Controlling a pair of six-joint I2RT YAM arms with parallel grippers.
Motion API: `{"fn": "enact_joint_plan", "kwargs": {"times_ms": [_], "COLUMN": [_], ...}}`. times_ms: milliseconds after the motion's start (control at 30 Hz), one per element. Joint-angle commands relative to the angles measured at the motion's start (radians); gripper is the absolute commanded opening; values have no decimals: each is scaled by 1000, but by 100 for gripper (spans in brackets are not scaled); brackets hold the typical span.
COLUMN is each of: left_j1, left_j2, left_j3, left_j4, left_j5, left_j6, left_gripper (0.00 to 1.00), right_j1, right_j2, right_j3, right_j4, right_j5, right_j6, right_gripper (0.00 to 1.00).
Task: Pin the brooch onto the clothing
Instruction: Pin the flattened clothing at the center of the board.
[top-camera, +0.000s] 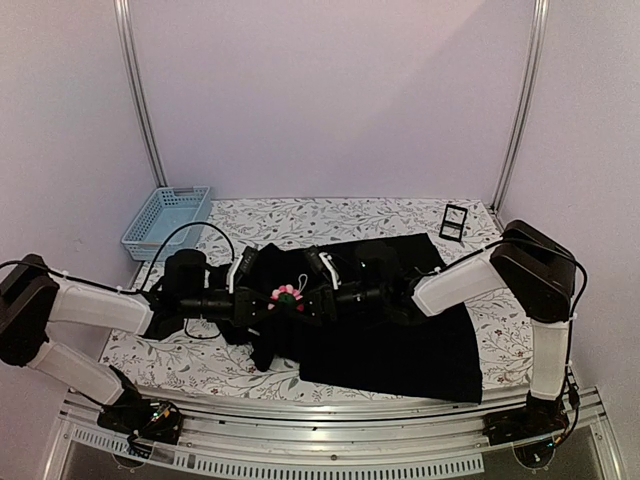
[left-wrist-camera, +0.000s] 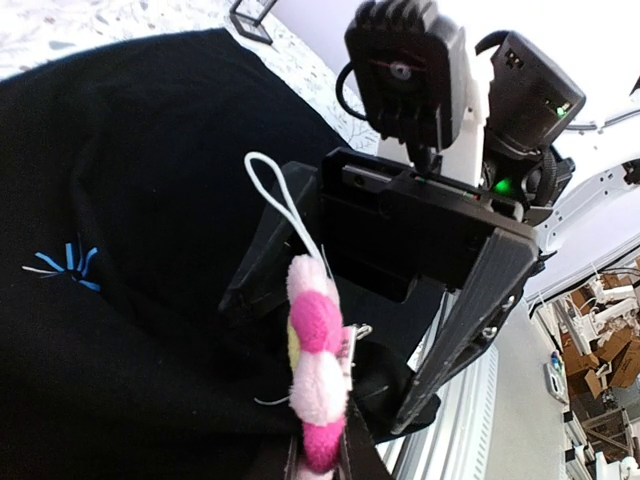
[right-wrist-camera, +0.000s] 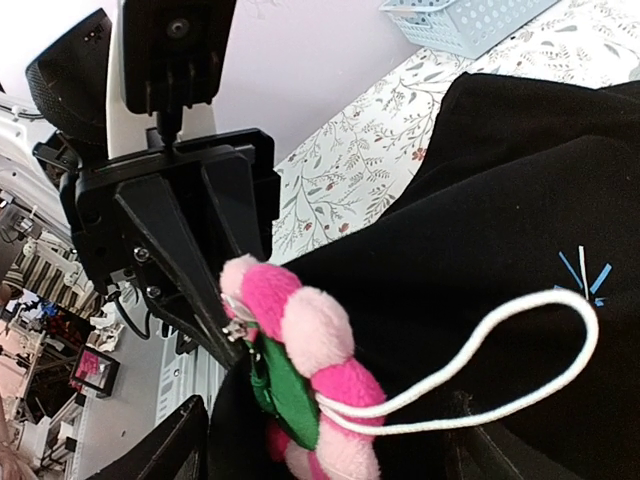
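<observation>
Both arms meet nose to nose over the middle of the black shirt (top-camera: 400, 345), and the brooch (top-camera: 288, 296) sits right between them. The left fingers (top-camera: 262, 303) are pinched tight together on the brooch, clamped at its metal clip on the back. The right wrist view shows those dark left fingers (right-wrist-camera: 190, 280) narrowing to a point behind the pink petals (right-wrist-camera: 300, 360).

The right fingers (top-camera: 318, 297) are spread wide and gripping nothing. From the left wrist view, one of the right fingers (left-wrist-camera: 265, 255) stands off to one side of the brooch (left-wrist-camera: 318, 370) and its partner to the other. The flower is in front of the gap, and neither finger is touching it.

The brooch stands on edge. Its pink and pale petals are stacked in a column, with a sliver of green at the centre. A white cord (left-wrist-camera: 280, 200) loops off it toward the right fingers. Black fabric bunches up just below the left fingers and against the brooch. Whether the pin has caught the cloth, I cannot tell.

A small blue star emblem (right-wrist-camera: 585, 275) shows on the shirt, beside the right fingers and past the far end of the cord loop.

On the floral tabletop (top-camera: 350, 215), a blue basket (top-camera: 165, 222) sits well beyond the left fingers. A small black stand (top-camera: 453, 222) sits well beyond the right fingers, just off the shirt's far edge.
</observation>
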Motion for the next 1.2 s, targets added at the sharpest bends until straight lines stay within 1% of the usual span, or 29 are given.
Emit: {"fn": "enact_joint_plan", "kwargs": {"times_ms": [0, 67, 133, 233, 333, 467, 700, 767, 867, 933, 1033, 1167], "left_j1": [21, 29, 33, 37, 42, 50, 53, 54, 60, 62, 67, 90], "left_j2": [-55, -67, -76, -85, -83, -72, -67, -71, -74, -76, -78, -76], "left_j3": [21, 20, 16, 7, 8, 15, 17, 20, 25, 27, 31, 43], "left_j4": [-40, -40, -39, -39, -40, -37, -23, -33, -53, -53, -53, -83], "left_j5": [5, -2, -2, 5, 13, 19, 49, 55, 57, 61, 75, 110], "left_j6": [51, 48, 46, 48, 49, 47, 53, 57, 61, 63, 66, 93], "left_gripper": [0, 0, 0, 0, 0, 0, 0, 2, 4, 5, 12, 13], "right_j1": [25, 40, 42, 41, 42, 42, 35, 28, 13, 8, 7, -1], "right_j2": [-31, -14, 6, 21, 26, 41, 52, 56, 56, 55, 58, 66], "right_j3": [65, 101, 120, 121, 131, 154, 154, 147, 131, 128, 129, 125], "right_j4": [-54, -75, -83, -67, -52, -65, -42, -16, 29, 41, 53, 84], "right_j5": [66, 41, 23, 21, 13, -21, -50, -63, -85, -91, -113, -168], "right_j6": [-137, -198, -197, -188, -189, -194, -185, -168, -135, -127, -132, -118], "right_gripper": [77, 75, 68, 49, 35, 31, 16, 11, 7, 5, 4, 4]}}
